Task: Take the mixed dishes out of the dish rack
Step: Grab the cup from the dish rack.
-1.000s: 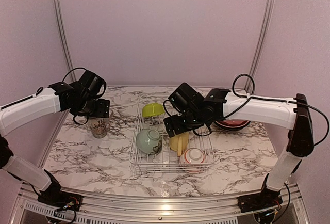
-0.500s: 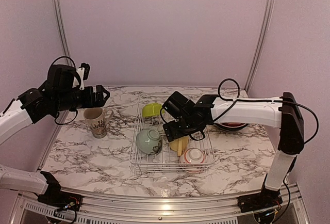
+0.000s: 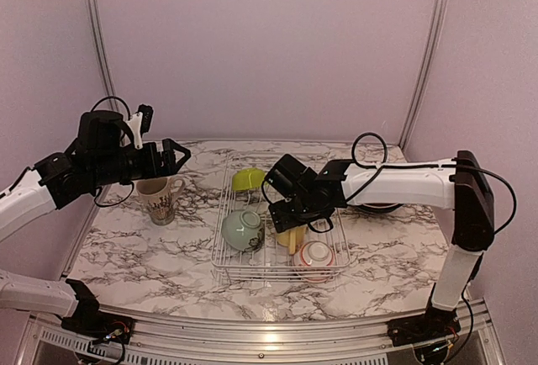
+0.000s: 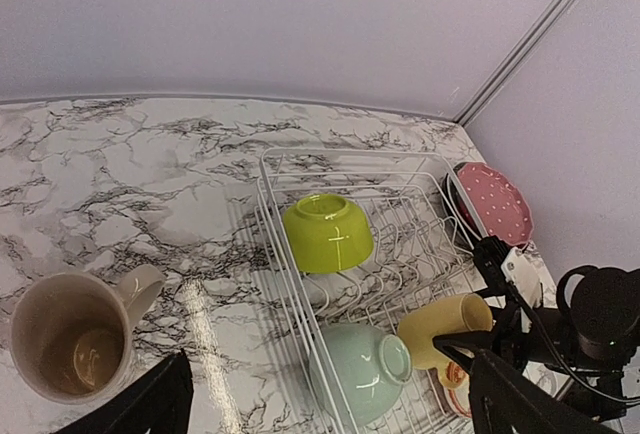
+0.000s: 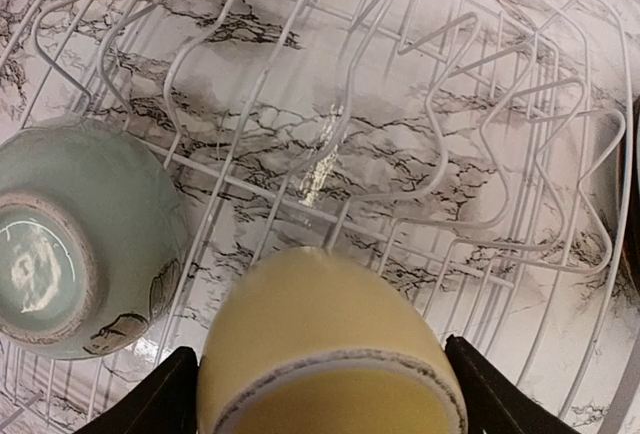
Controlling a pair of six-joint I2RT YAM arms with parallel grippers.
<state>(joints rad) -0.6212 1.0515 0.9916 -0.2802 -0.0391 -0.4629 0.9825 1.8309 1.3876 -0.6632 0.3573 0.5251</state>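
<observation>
Standing nearest the arms' bases, the red-patterned bowl (image 3: pixel 315 256) occupies the near right corner of the dish rack (image 4: pixel 350 154), a white wire basket on the marbled table (image 3: pixel 126 256). Just beyond it the yellow mug (image 5: pixel 325 339) lies tipped among the wires, with the right gripper (image 3: pixel 284 216) low over it. Its fingers (image 5: pixel 155 404) flank the mug on either side, close against its walls; whether they press on it cannot be told. The pale-green bowl (image 3: pixel 244 229), foot ring upward, rests just to the mug's left. Upright wire tines rise directly beyond the mug, and the rack's low walls bound it all round. Farther back the lime bowl (image 4: pixel 327 232) sits upturned at the rack's far left. Outside the right wall, toward the far end, a red dotted plate (image 4: pixel 495 204) lies on top of dark dishware. To the left, a strip of marble separates the rack from the cream mug (image 3: pixel 160 198), which stands upright. The left gripper (image 3: pixel 172 157) hangs in the air near that mug, well apart from the rack, jaws spread and holding nothing.
</observation>
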